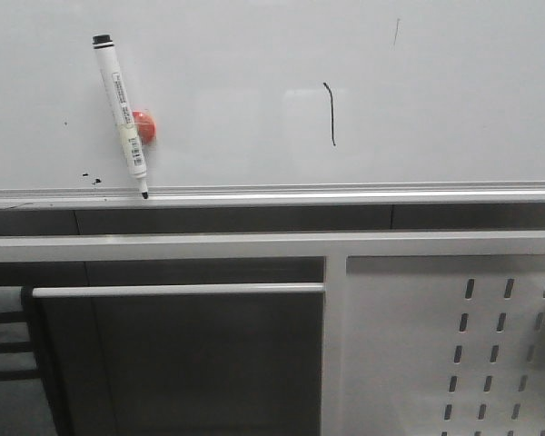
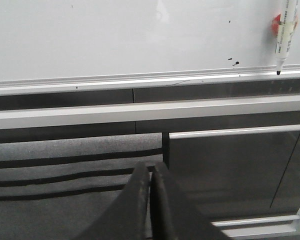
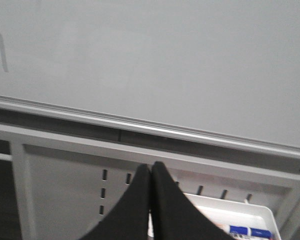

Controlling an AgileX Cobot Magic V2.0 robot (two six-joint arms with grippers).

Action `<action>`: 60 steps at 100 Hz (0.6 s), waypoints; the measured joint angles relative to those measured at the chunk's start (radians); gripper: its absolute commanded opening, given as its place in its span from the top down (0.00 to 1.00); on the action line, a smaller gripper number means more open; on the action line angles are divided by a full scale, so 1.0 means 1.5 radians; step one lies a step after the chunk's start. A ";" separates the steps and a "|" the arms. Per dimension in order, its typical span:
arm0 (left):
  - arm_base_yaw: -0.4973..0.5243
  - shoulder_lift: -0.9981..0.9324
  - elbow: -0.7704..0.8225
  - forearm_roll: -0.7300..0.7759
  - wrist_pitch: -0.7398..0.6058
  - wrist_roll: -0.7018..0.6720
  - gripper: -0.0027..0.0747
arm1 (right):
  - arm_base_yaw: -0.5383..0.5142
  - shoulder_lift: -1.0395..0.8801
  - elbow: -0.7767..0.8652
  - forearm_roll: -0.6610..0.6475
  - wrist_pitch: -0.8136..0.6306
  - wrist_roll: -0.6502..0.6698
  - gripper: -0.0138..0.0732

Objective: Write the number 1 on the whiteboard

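Left gripper (image 2: 150, 172) closed, whiteboard (image 1: 254, 54) beyond

Office or lab — whiteboard (image 1: 254, 54), marker (image 1: 120, 113), slotted white panel (image 1: 454, 345).

— What do the robot's hands look like?
— Each wrist view shows two smooth, matte black fingers tapering to a point: left hand (image 2: 150, 167), right hand (image 3: 150, 167). No markings show.

Handwritten number 1 (image 1: 330, 113) on the whiteboard (image 1: 254, 54); marker (image 1: 121, 113) label illegible
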 measured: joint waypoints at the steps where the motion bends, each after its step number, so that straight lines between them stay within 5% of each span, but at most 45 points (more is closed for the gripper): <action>1: 0.000 0.000 0.000 0.000 0.000 0.000 0.99 | -0.009 0.000 0.000 0.000 0.000 0.000 0.90; 35: 0.000 0.000 0.000 0.000 0.000 0.000 0.99 | -0.083 0.000 0.021 0.004 0.021 0.013 0.90; 60: 0.000 0.000 0.000 0.000 0.000 0.000 0.99 | -0.083 0.000 0.032 -0.075 0.051 0.153 0.90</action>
